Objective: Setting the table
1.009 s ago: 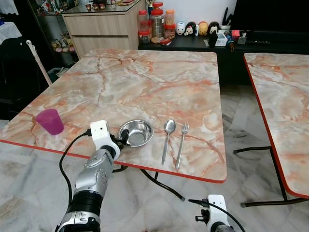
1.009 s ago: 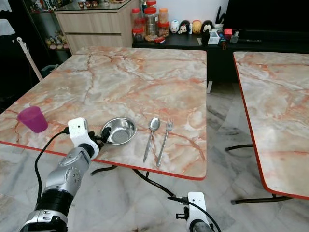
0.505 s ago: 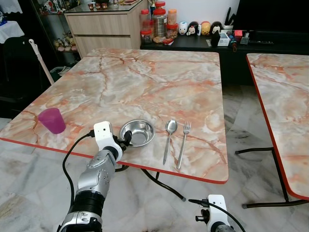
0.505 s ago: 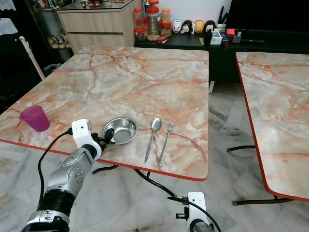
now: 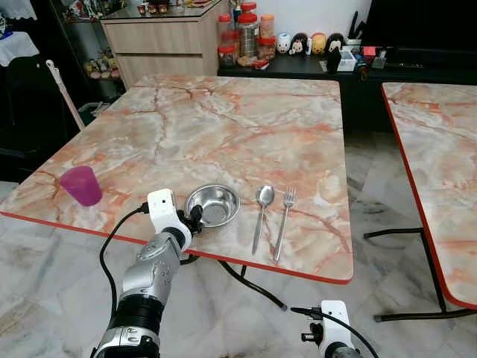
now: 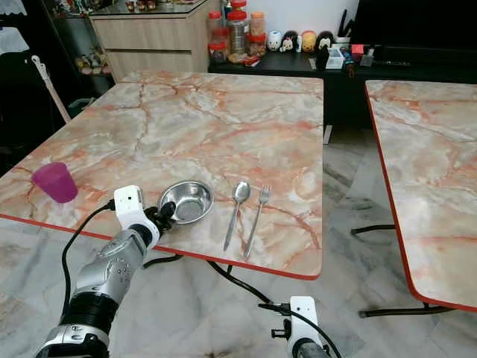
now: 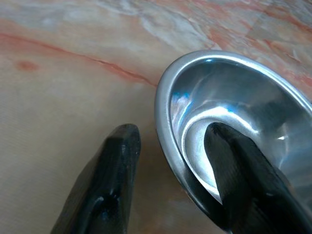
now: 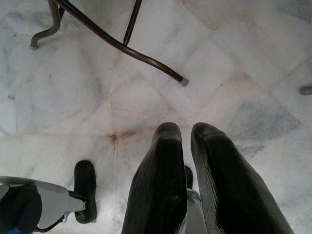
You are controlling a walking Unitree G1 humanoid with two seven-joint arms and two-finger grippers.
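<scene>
A small steel bowl (image 5: 213, 205) sits near the front edge of the marble table (image 5: 238, 119). A spoon (image 5: 261, 211) and a fork (image 5: 282, 221) lie side by side to its right. A purple cup (image 5: 80, 185) stands at the table's front left. My left gripper (image 5: 195, 217) is at the bowl's left rim. In the left wrist view one finger (image 7: 239, 165) is inside the bowl (image 7: 253, 92) and the other finger (image 7: 109, 170) is outside it, with a gap to the rim, so the gripper is open. My right gripper (image 8: 187, 141) hangs low over the floor, shut and holding nothing.
A second marble table (image 5: 440, 164) stands to the right across a strip of tiled floor. Behind are a wooden cabinet (image 5: 160, 41) and a dark shelf with jars (image 5: 242, 33) and figurines. Table legs (image 5: 250, 280) run under the front edge.
The view has shifted slightly. My left gripper stays at the bowl's rim; the bowl, spoon, fork and cup keep their places.
</scene>
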